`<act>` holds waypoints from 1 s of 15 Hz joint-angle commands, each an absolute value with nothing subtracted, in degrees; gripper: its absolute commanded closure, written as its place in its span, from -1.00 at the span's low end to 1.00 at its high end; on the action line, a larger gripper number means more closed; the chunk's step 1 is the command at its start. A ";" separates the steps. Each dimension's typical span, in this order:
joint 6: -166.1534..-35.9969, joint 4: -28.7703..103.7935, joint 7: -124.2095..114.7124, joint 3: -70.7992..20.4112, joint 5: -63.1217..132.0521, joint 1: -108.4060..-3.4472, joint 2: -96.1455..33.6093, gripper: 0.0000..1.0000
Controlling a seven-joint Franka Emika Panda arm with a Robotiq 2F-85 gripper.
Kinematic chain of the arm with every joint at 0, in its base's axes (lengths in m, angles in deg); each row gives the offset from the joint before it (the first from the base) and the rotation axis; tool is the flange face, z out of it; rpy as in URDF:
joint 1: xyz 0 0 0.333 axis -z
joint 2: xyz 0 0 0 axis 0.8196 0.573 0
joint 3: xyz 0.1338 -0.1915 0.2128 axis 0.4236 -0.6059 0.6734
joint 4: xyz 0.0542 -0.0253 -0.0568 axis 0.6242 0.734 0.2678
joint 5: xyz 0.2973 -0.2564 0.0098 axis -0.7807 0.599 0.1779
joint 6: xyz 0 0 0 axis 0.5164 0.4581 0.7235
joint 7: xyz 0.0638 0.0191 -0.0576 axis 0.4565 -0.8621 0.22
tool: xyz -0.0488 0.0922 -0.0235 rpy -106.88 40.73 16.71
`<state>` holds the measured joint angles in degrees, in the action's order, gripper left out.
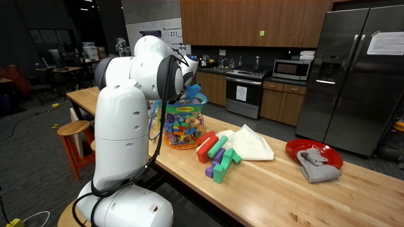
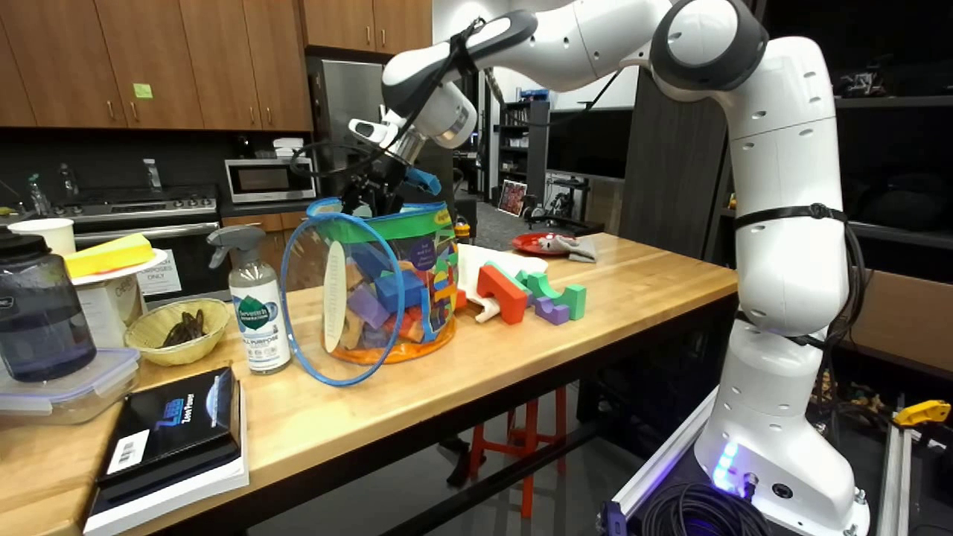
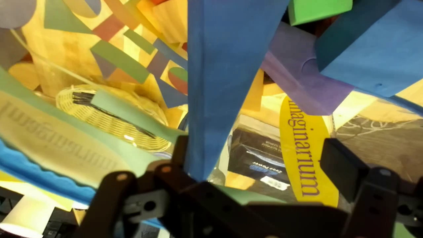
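Two black fingers (image 3: 345,170) of the pincer (image 3: 257,155) stand well apart, low in the wrist view; through the gap between them I see the side of a see-through bag (image 2: 417,227) and its yellow label (image 3: 305,158). The pincer sits at the bag's mouth. A long blue piece (image 3: 228,76) runs down from the top centre of the wrist view and ends by the finger on the frame's left; whether they touch, or whether it is a block or part of the bag, I cannot tell. Upper right of that view, a purple block (image 3: 297,72), a green block (image 3: 320,10) and a second blue piece (image 3: 373,56) crowd together.

The bag stands upright on the wooden table (image 1: 268,186), near the middle of the frame in both exterior views, packed with coloured toy blocks (image 2: 412,289). A round clear flap (image 2: 344,383) edged in blue stands out from its side.

Just beside the bag, at the centre of an exterior view, lie red blocks (image 1: 207,149), a green rod (image 1: 217,146), some purple blocks (image 1: 219,155) and a green arch (image 1: 221,170), with a cream cloth (image 1: 249,145) next to them. Toward the right of that frame, a grey knit cloth (image 1: 318,171) lies partly on a red plate (image 1: 292,146), partly on the table. Left in an exterior view I make out a spray bottle (image 2: 257,309) near the flap, a wicker basket (image 2: 145,346), and a black box (image 2: 179,420) resting on a thick book (image 2: 186,487).
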<state>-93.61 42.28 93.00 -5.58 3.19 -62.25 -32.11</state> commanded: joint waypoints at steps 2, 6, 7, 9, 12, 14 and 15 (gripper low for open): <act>-93.68 41.81 93.96 -5.14 3.58 -62.00 -30.96 -1.00; -93.78 42.74 94.34 -5.55 4.39 -61.58 -31.17 -1.00; -93.76 42.99 94.30 -5.74 4.73 -61.47 -31.28 -1.00; -94.00 43.93 94.40 -6.13 5.58 -61.19 -31.75 -1.00; -94.53 44.39 94.41 -6.46 6.84 -60.91 -31.66 -1.00; -94.86 44.23 94.40 -6.50 7.42 -60.92 -31.45 -1.00; -95.01 44.20 94.49 -6.48 7.57 -60.92 -31.44 -1.00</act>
<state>-94.01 43.46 93.77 -6.52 6.67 -61.15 -30.65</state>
